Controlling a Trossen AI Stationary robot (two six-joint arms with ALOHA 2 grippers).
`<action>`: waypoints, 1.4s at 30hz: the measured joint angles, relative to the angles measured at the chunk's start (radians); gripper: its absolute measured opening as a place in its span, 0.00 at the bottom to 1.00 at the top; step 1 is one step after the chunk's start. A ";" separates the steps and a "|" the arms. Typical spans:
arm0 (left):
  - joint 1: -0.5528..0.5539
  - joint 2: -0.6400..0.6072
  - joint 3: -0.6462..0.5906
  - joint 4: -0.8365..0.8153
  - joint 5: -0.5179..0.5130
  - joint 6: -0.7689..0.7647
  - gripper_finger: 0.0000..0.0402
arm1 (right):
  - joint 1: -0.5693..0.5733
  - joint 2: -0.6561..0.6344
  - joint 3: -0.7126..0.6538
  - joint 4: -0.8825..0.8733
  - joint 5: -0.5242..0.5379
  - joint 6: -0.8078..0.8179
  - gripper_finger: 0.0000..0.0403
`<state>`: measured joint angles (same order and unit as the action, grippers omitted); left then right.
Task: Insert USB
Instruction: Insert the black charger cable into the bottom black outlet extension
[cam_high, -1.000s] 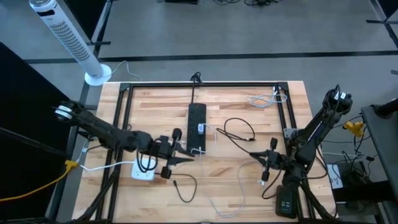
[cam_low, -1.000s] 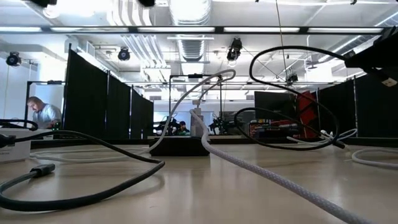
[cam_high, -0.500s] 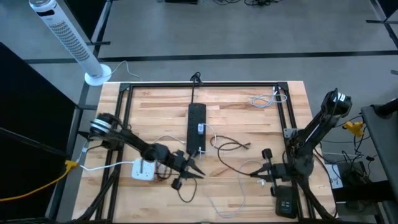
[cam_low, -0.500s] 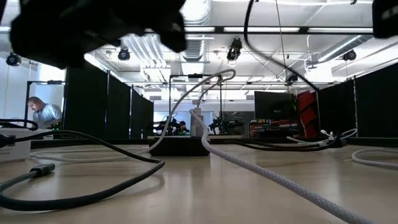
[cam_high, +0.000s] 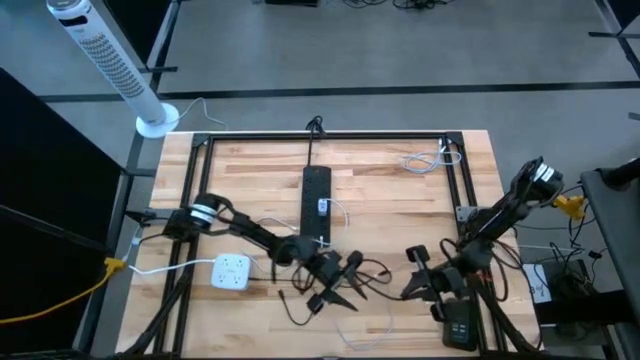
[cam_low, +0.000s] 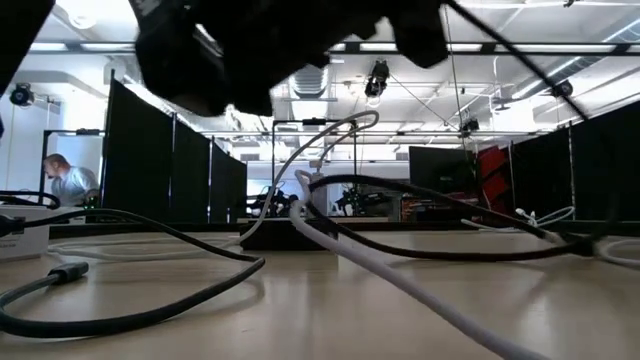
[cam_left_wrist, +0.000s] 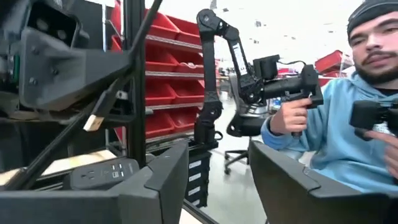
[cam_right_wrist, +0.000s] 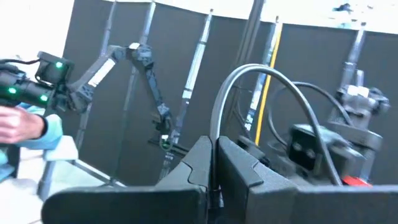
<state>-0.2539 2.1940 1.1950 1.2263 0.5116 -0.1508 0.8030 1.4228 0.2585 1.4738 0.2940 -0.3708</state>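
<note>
- High view: the left gripper (cam_high: 345, 285) hangs over the near middle of the table (cam_high: 400, 200), fingers spread and holding nothing, probably so it can reach the loose black cable (cam_high: 375, 268) beside it. The right gripper (cam_high: 418, 282) sits near the table's front right, closed on a cable, likely keeping the plug end ready for insertion. One black power strip (cam_high: 316, 205) lies at the centre, one white hub (cam_high: 231, 271) at front left, one white cable (cam_high: 425, 160) coiled at the far right corner.
- Low view: the strip (cam_low: 290, 235) stands mid-table, with two cables rising from it. A black plug (cam_low: 62, 272) lies loose at near left.
- Left wrist view: the fingers (cam_left_wrist: 165, 180) stand apart, nothing between them; one person sits beyond.
- Right wrist view: the fingers (cam_right_wrist: 199, 165) are pressed together on a grey cable (cam_right_wrist: 249, 78) arching upward. The USB plug itself I cannot pick out.
</note>
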 joint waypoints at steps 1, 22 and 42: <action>0.004 0.006 0.014 -0.014 0.003 0.000 0.42 | -0.013 0.003 0.003 0.001 -0.016 0.009 0.01; 0.064 0.010 0.147 -0.311 -0.100 0.071 0.38 | -0.218 0.006 0.014 -0.034 -0.250 0.088 0.01; 0.066 0.010 0.153 -0.315 -0.154 0.159 0.37 | -0.234 0.006 0.014 -0.087 -0.242 0.102 0.01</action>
<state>-0.1883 2.2040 1.3476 0.9109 0.3579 0.0081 0.5686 1.4288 0.2729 1.3864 0.0523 -0.2691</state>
